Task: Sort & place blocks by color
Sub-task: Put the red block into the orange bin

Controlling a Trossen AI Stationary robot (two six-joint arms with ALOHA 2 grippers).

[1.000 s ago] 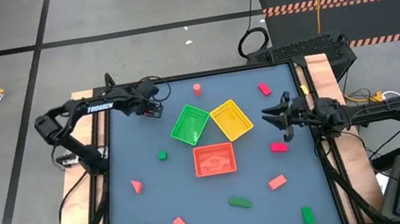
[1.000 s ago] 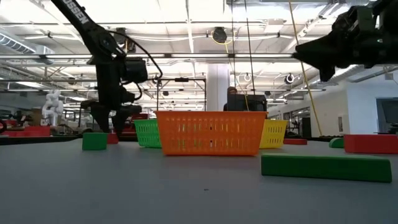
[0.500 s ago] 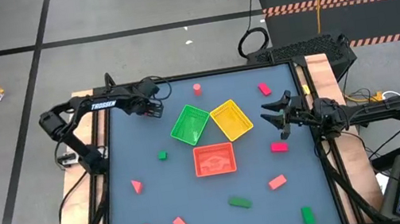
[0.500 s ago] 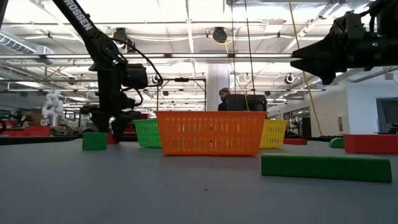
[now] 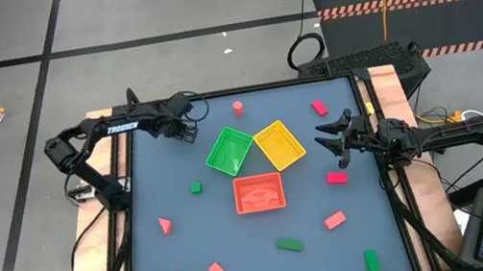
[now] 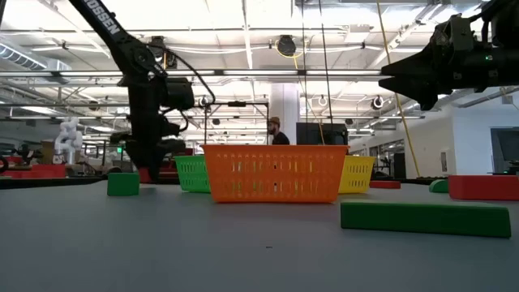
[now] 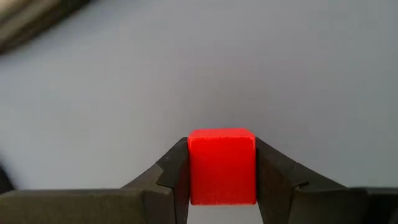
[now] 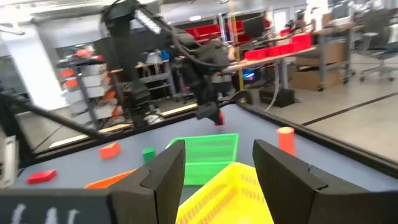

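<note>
1. A red cube block (image 7: 221,165) sits clamped between the left gripper's (image 5: 186,133) fingers (image 7: 171,174), held above the table (image 5: 182,252) near its far left corner.
2. The right gripper (image 5: 331,140) hovers with fingers spread apart and empty, just beside the yellow tray (image 5: 279,144) and near a red block (image 5: 336,178).
3. Other blocks lie scattered on the table around the green tray (image 5: 228,150) and orange-red tray (image 5: 259,193).
</note>
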